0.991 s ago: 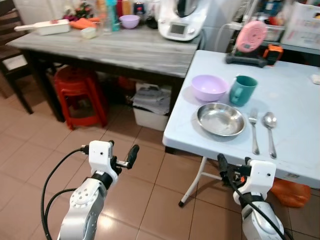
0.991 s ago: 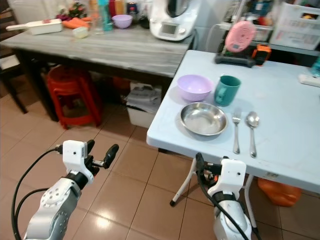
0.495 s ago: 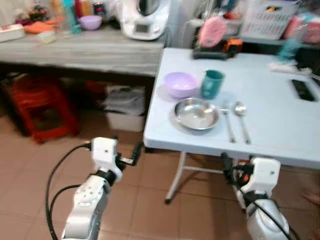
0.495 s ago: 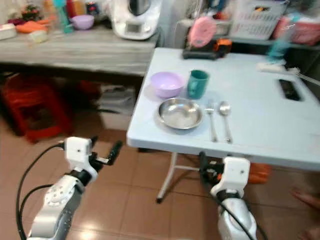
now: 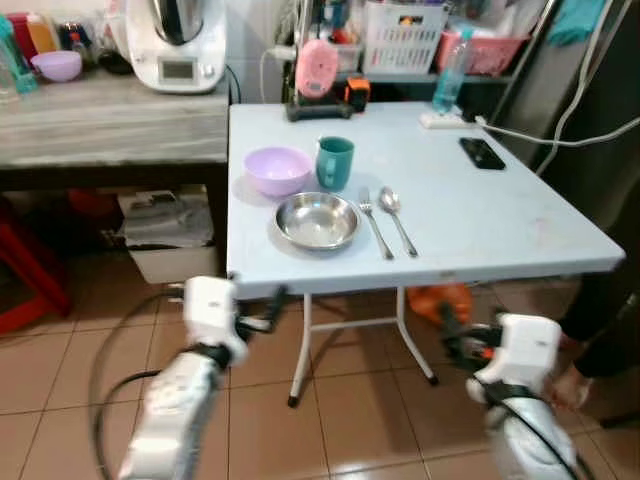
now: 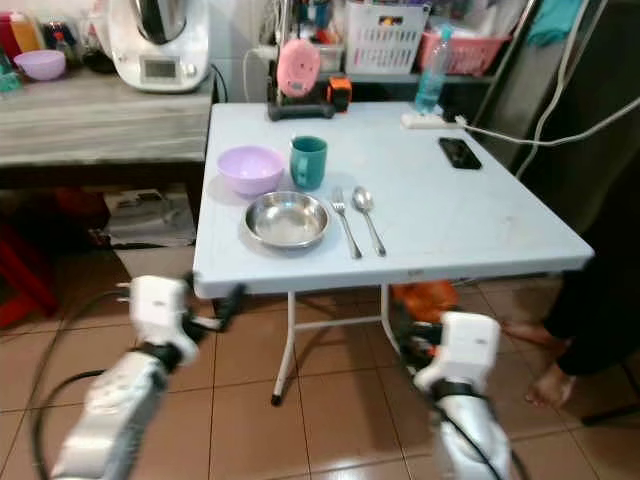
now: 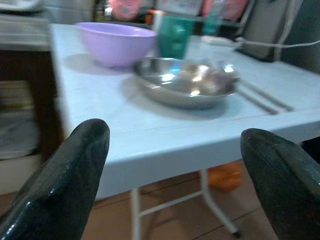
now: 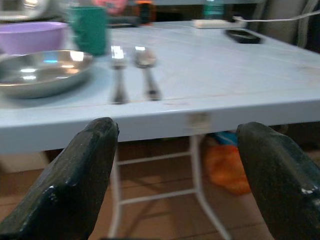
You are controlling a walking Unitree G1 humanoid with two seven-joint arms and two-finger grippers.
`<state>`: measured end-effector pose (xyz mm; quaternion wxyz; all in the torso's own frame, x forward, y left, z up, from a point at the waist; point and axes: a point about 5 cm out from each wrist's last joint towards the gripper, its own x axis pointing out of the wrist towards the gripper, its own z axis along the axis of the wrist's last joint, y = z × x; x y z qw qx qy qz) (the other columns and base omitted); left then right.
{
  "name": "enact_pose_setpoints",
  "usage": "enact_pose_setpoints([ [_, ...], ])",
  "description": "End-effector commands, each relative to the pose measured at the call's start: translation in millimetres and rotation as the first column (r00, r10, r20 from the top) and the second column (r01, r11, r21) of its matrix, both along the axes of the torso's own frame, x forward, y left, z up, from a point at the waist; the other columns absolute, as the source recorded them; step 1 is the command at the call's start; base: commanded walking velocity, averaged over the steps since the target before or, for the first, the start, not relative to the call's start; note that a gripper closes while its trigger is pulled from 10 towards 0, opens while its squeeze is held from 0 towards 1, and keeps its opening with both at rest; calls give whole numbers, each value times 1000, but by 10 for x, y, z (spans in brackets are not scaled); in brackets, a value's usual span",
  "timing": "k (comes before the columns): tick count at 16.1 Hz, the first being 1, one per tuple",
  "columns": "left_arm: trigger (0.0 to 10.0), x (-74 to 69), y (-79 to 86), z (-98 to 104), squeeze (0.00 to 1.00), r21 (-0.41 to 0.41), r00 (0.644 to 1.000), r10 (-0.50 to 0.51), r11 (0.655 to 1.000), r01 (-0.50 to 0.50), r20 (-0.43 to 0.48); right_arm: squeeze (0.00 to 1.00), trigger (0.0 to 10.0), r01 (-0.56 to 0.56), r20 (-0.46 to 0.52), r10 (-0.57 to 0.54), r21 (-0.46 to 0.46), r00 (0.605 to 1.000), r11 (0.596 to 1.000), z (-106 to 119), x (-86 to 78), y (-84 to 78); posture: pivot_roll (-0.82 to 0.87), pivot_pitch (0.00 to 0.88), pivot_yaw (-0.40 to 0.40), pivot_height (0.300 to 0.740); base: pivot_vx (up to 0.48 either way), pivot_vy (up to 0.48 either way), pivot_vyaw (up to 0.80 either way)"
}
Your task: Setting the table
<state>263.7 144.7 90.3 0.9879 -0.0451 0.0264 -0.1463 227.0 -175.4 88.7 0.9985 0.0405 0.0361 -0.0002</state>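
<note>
On the far left a grey counter [image 5: 110, 125] carried a small purple bowl [image 5: 57, 65] and a white kitchen machine [image 5: 178, 45]. Under it sat a white storage box [image 5: 172, 262], and the corner of a red stool [image 5: 25, 285] showed at the edge.

The left gripper [image 7: 175, 165] hung low in front of the near edge of the pale blue folding table [image 5: 480, 215], its two black fingers [image 7: 75, 170] spread wide and holding nothing.

On the left part of the table stood a lilac bowl [image 5: 278, 171] with a green mug [image 5: 334, 163] just beside it on its right. A steel plate [image 5: 317, 221] lay in front of both, nearer the table edge. Right of the plate lay a fork [image 5: 374, 221] and then a spoon [image 5: 396, 216], side by side and close together, handles toward the robot.

At the back of the table stood a pink round device [image 5: 316, 68] on a black base. Further right lay a white power strip [image 5: 446, 120] and a black phone [image 5: 481, 152].

The right gripper [image 8: 177, 165] was below the table's front edge, fingers [image 8: 80, 175] also wide apart and empty. An orange bag [image 5: 440, 300] lay on the tiled floor [image 5: 350, 400] under the table, and a person's bare foot [image 6: 548, 385] stood at the far right.
</note>
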Motion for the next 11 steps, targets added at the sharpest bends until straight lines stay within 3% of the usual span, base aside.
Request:
enact_pose_setpoints([
  [1, 10000, 1, 12, 28, 0, 6, 1000, 19, 1000, -19, 17, 0, 10000, -1, 28, 2, -19, 1000, 1000, 62, 11, -17, -17, 0, -19, 740, 0, 0, 0],
  [2, 10000, 0, 26, 29, 0, 6, 1000, 25, 1000, -25, 19, 0, 10000, -17, 33, 18, -34, 999, 999, 69, 3, -5, -17, 0, -20, 740, 0, 0, 0],
  [7, 10000, -5, 35, 33, 0, 23, 999, 22, 999, -23, 33, 0, 10000, -17, 34, 18, -38, 999, 999, 61, -12, -6, -17, 0, -18, 740, 0, 0, 739],
  [11, 10000, -32, 149, 82, 0, 82, 988, 81, 992, -92, 131, 0, 10000, -18, 85, 23, -59, 996, 998, 132, -19, -16, -18, 0, -22, 740, 66, 0, 0],
])
